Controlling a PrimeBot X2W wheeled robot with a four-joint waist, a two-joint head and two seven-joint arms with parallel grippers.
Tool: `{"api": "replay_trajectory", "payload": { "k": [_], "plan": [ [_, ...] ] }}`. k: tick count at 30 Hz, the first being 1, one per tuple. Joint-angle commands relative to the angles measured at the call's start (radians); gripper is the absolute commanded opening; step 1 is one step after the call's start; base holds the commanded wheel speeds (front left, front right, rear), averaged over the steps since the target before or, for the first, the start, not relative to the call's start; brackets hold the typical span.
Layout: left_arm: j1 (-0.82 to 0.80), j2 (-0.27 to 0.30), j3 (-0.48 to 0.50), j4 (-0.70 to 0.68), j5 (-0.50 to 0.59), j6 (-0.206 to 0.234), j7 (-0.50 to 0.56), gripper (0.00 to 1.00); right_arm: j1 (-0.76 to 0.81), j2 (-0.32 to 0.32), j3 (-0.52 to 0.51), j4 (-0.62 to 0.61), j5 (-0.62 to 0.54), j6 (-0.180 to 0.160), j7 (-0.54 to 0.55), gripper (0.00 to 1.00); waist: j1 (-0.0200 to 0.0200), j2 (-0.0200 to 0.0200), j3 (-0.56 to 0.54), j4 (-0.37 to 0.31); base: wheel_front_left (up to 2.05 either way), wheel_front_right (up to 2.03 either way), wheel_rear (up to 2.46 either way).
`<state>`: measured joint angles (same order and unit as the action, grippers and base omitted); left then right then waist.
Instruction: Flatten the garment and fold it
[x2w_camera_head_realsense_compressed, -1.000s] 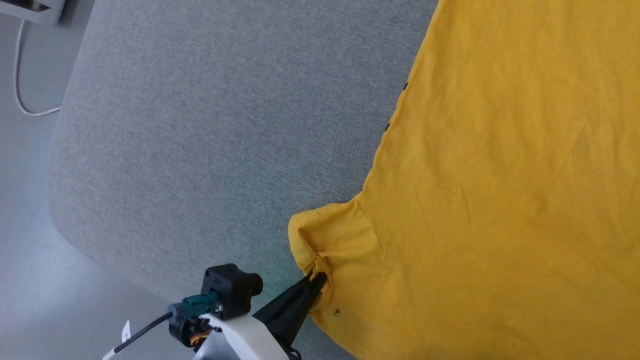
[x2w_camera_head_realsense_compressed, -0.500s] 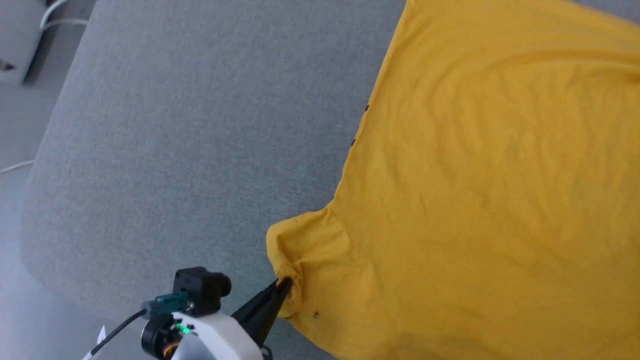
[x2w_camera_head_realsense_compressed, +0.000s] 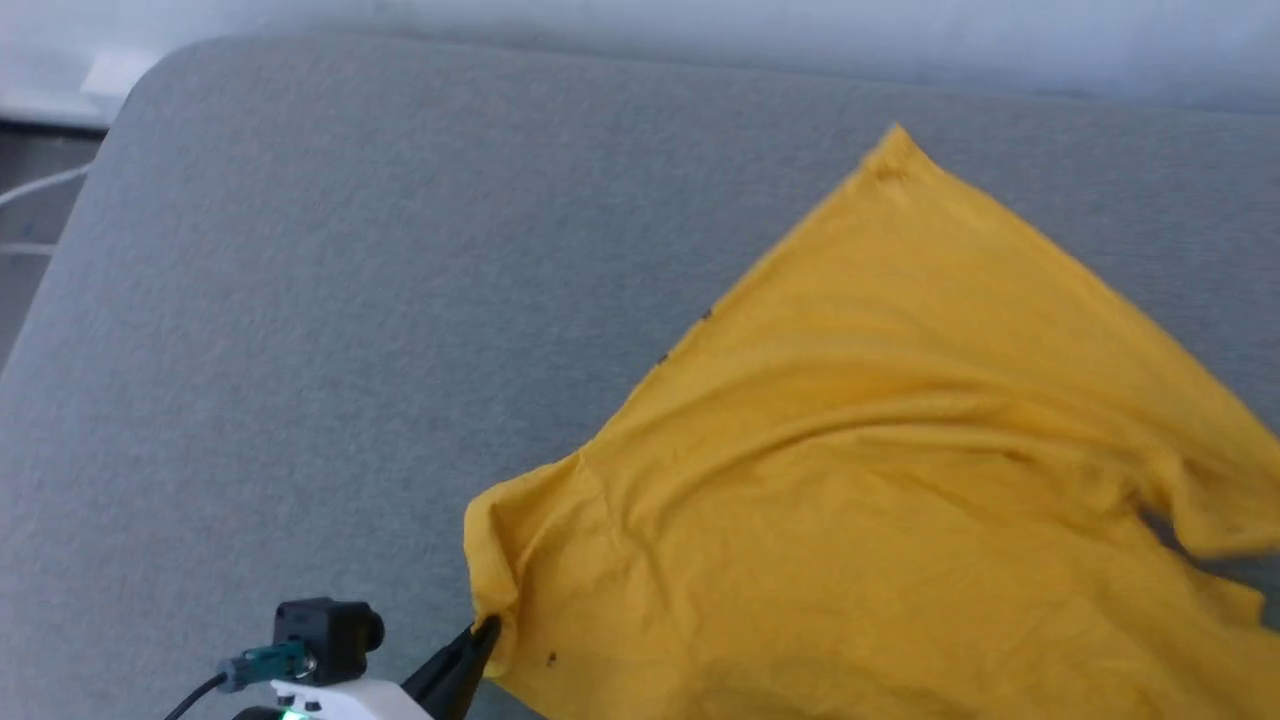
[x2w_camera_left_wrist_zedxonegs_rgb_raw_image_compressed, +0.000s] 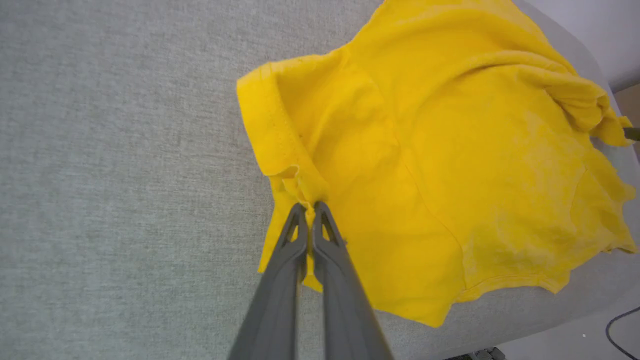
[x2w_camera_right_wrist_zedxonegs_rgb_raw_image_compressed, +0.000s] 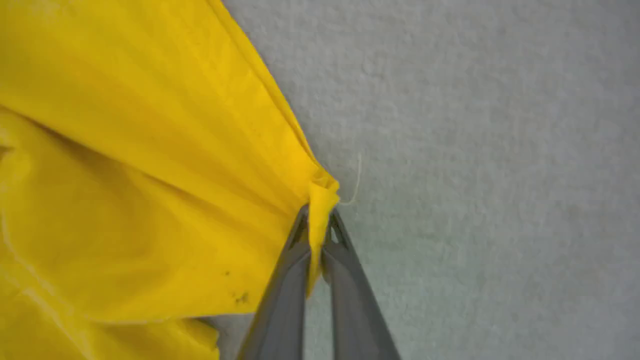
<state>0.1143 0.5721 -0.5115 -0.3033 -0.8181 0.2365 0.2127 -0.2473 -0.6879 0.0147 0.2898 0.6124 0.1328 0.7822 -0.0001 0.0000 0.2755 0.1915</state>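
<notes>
The bright yellow T-shirt (x2w_camera_head_realsense_compressed: 870, 480) lies plain side up on the grey cloth table (x2w_camera_head_realsense_compressed: 350, 330), spread over the right half of the head view with a corner pointing to the far side. My left gripper (x2w_camera_head_realsense_compressed: 487, 630) is shut on the hem of its left sleeve (x2w_camera_left_wrist_zedxonegs_rgb_raw_image_compressed: 280, 130) at the near left. In the left wrist view the gripper (x2w_camera_left_wrist_zedxonegs_rgb_raw_image_compressed: 310, 207) pinches a small fold of that hem. My right gripper (x2w_camera_right_wrist_zedxonegs_rgb_raw_image_compressed: 319, 212) is shut on another yellow edge of the T-shirt (x2w_camera_right_wrist_zedxonegs_rgb_raw_image_compressed: 150, 175), which stretches off to the left of that view.
The grey table's rounded far-left corner (x2w_camera_head_realsense_compressed: 150, 70) shows, with pale floor and a white cable (x2w_camera_head_realsense_compressed: 40, 185) beyond it. Bare table surface stretches left and far of the shirt. A dark cable (x2w_camera_left_wrist_zedxonegs_rgb_raw_image_compressed: 622, 322) lies on the floor past the table edge in the left wrist view.
The head camera has tilted and turned, so the whole picture shifted. The left gripper still holds the sleeve hem, and the shirt now shows sagging folds on its right side.
</notes>
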Motion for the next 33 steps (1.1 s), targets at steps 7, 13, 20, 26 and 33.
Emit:
{"api": "replay_trajectory", "payload": {
  "k": [7,13,20,26,33],
  "plan": [
    [0.027,0.009,0.037,0.003,-0.019,0.019,-0.028,0.0,0.347,0.13,-0.199,-0.274,0.006,-0.002,0.163,0.0,0.0001,0.0,-0.127,-0.15,0.0,0.0,0.0],
    [0.028,0.009,0.042,0.009,-0.017,0.024,-0.037,0.0,0.536,0.244,-0.288,-0.46,-0.03,-0.002,0.285,0.0,0.0001,0.0,-0.133,-0.168,0.0,0.0,0.0],
    [0.016,0.002,0.036,0.008,-0.014,0.024,-0.037,0.0,0.579,0.292,-0.289,-0.47,-0.087,-0.002,0.312,0.08,0.0001,0.0,-0.133,-0.155,0.0,0.0,0.0],
    [0.013,0.007,0.026,-0.008,-0.004,0.028,-0.028,0.0,0.485,0.266,-0.282,-0.512,-0.068,-0.002,0.311,1.0,0.0001,0.0,-0.121,-0.124,0.0,0.0,0.0],
    [-0.018,0.011,0.005,-0.06,0.042,0.046,-0.016,0.0,0.256,0.209,-0.264,-0.574,-0.01,-0.002,0.339,1.0,0.0001,0.0,-0.074,-0.065,0.0,0.0,0.0]
  ]
}}
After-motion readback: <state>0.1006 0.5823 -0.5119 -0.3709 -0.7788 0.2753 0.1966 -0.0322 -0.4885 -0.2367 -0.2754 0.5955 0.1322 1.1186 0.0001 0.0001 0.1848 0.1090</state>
